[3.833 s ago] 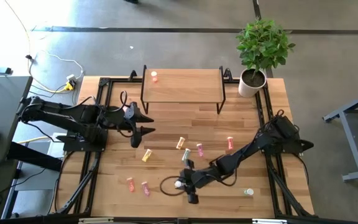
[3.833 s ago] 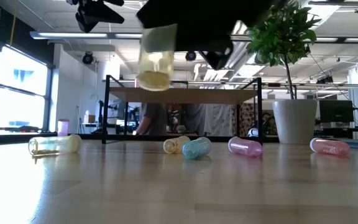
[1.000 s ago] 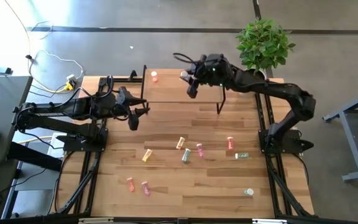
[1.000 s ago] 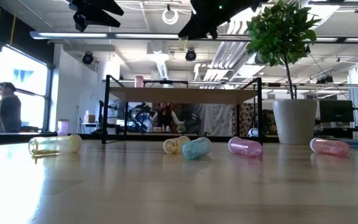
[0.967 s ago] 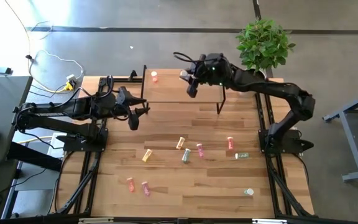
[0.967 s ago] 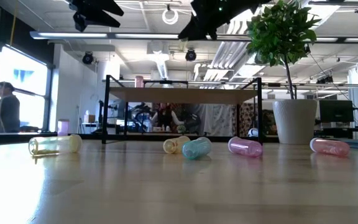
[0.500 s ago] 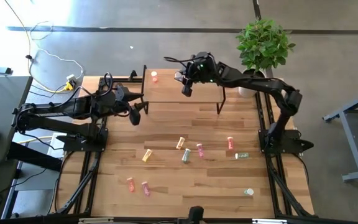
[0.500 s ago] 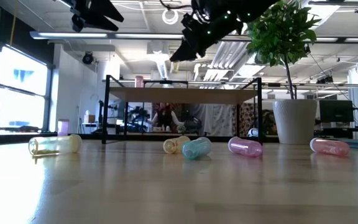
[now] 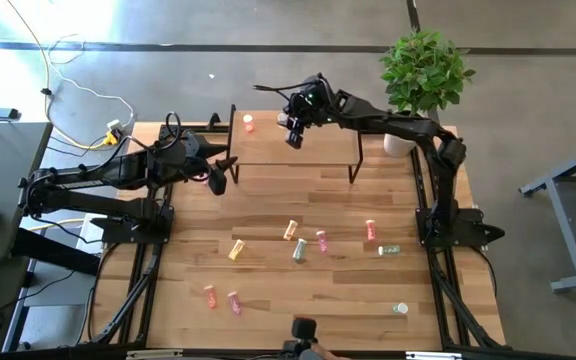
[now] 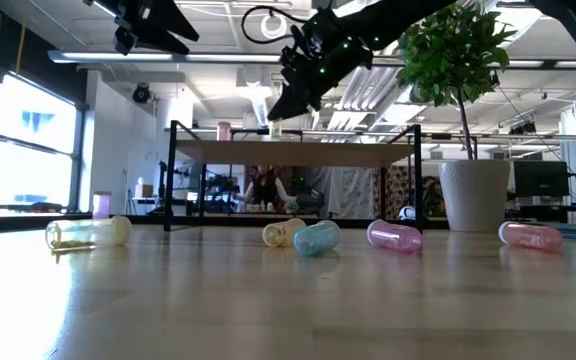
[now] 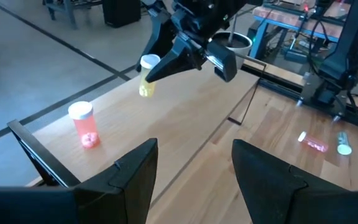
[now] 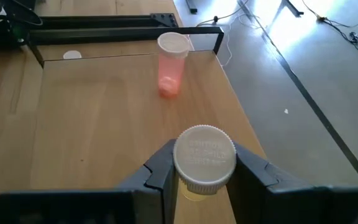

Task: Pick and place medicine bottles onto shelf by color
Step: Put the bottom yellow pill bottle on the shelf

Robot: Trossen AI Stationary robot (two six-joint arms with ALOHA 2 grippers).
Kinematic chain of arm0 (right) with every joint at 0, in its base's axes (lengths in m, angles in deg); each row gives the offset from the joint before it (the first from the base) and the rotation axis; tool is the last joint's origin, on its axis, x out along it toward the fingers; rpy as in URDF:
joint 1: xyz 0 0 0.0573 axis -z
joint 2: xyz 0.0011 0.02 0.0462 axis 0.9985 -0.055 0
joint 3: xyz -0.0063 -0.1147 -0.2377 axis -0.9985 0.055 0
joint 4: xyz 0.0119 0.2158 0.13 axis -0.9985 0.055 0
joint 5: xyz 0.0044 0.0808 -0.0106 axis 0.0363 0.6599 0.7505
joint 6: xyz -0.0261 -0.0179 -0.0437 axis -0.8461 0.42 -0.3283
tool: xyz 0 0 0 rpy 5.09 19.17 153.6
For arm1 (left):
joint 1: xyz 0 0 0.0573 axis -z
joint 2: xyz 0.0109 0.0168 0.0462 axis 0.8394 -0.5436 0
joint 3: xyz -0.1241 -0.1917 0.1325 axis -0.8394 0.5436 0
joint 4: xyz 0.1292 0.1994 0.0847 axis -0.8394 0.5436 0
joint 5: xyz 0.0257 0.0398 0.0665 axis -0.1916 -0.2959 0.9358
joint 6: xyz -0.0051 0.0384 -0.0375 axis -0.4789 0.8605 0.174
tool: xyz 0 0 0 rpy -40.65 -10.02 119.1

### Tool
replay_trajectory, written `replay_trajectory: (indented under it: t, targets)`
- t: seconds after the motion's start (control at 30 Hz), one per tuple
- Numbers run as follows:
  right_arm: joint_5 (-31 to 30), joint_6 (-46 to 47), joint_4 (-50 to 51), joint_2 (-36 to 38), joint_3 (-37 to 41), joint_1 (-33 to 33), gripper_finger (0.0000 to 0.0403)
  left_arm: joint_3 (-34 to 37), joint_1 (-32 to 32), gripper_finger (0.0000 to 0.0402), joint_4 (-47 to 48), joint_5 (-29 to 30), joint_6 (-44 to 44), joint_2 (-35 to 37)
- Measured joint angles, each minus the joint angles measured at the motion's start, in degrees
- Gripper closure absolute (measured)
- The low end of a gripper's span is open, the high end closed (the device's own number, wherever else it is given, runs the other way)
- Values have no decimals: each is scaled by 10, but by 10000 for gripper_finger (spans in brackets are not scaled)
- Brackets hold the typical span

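Your right gripper (image 9: 291, 131) has travelled from the table's near edge, where it hung a few seconds back, up and across to the shelf (image 9: 318, 150); over the last second it has slid further toward the shelf's left end; it now hangs above the shelf's back-left part, pinching a yellow bottle (image 11: 147, 77) by its white cap (image 12: 204, 158), the bottle upright and not yet set down; your left gripper (image 9: 215, 178) has edged closer to the shelf's left legs and waits there with its fingers spread and nothing between them; on the shelf you have one red-orange bottle (image 9: 248, 124) standing upright at the back-left corner, just beside the carried yellow one but apart from it; most of the other medicine bottles lie on their sides on the table (image 9: 268, 280): a yellow one (image 9: 236, 250), another yellow (image 9: 290, 230), a pale green one (image 9: 299, 250) and a pink one (image 9: 321, 241) near the middle, a red-orange one (image 9: 370, 230) and a green one (image 9: 389, 250) toward the right edge, two reddish ones (image 9: 222, 298) near the front-left corner, and one (image 9: 400, 309) near the front-right corner; a potted plant (image 9: 420, 80) stands at the table's back-right corner, just right of the shelf; no bottle lies between the gripper and the shelf top.
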Motion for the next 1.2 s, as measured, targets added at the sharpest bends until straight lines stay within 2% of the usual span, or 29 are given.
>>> replay_trajectory:
  t: [1.2]
  targets:
    - [0, -4, 2, -31, -3, 0, 304, 0, 0, 206, 0, -1, 0, 0]
